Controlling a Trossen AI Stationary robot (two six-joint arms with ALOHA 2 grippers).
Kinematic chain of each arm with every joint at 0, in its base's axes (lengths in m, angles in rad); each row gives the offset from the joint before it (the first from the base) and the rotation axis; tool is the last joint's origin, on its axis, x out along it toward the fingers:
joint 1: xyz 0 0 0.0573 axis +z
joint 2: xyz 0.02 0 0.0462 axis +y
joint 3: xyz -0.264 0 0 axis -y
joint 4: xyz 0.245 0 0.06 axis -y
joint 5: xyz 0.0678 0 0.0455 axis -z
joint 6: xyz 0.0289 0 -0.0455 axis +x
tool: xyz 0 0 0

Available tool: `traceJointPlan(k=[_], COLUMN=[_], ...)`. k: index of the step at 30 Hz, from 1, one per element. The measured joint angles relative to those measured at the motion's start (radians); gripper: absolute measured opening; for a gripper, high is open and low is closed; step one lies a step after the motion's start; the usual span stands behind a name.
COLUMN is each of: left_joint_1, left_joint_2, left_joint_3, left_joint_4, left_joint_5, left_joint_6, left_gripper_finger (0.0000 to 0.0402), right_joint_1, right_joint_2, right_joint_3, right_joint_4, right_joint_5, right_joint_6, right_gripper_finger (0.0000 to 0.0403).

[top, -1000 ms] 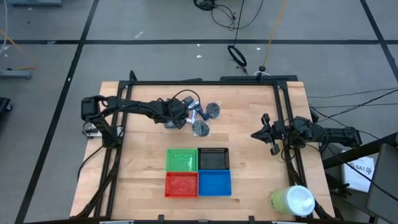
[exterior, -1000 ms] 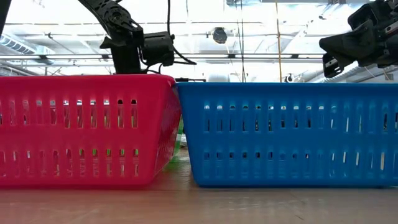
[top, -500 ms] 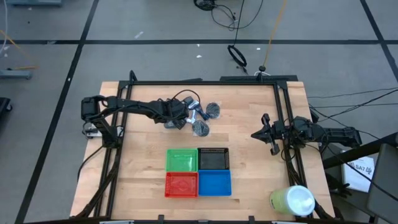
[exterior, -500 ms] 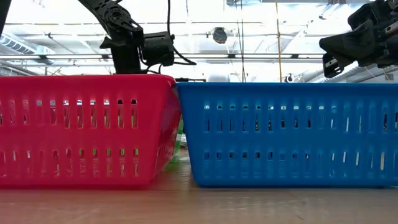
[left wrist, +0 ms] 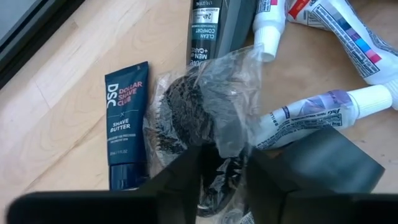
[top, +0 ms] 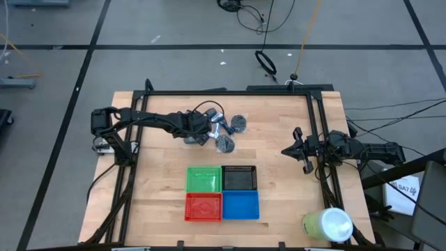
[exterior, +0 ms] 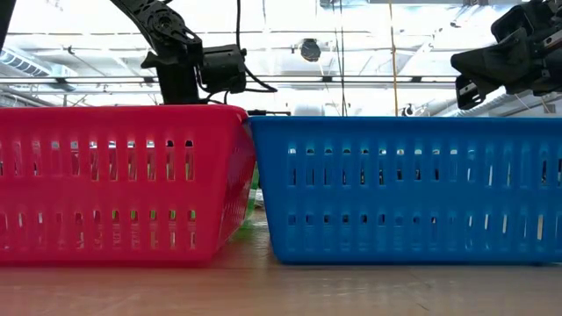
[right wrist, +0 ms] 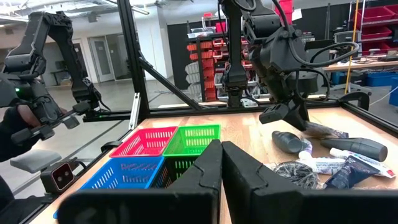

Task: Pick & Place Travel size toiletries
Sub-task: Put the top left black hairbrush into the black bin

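- My left tool (left wrist: 222, 171) pinches a wrapped hairbrush in the toiletries pile (top: 221, 129) near the worktop's (top: 279, 188) 12 o'clock edge.
- My right tool (top: 293, 150), clenched empty, waits at 3 o'clock.
- Bare wood surrounds the trays (top: 221, 193).

I see just one change – my left gripper (left wrist: 222, 180) has closed in on the bagged hairbrush, fingers now pinching its plastic wrap.
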Motion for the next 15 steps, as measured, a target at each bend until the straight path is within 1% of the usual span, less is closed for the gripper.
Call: traceJointPlan(k=[9, 12, 15], left_joint_1=[0.000, 0.000, 0.000], left_joint_2=[0.000, 0.000, 0.000], left_joint_3=[0.000, 0.000, 0.000], left_joint_4=[0.002, 0.004, 0.004], left_joint_5=[0.021, 0.022, 0.023], left_joint_6=[0.002, 0.003, 0.003], left_gripper_finger=[0.0015, 0.0008, 0.0020], right_joint_1=[0.000, 0.000, 0.000], right_joint_2=[0.000, 0.000, 0.000], right_joint_3=[0.000, 0.000, 0.000], right_joint_4=[0.000, 0.000, 0.000], right_joint_5=[0.000, 0.000, 0.000], right_joint_6=[0.000, 0.000, 0.000], right_gripper_finger=[0.0000, 0.0000, 0.0000])
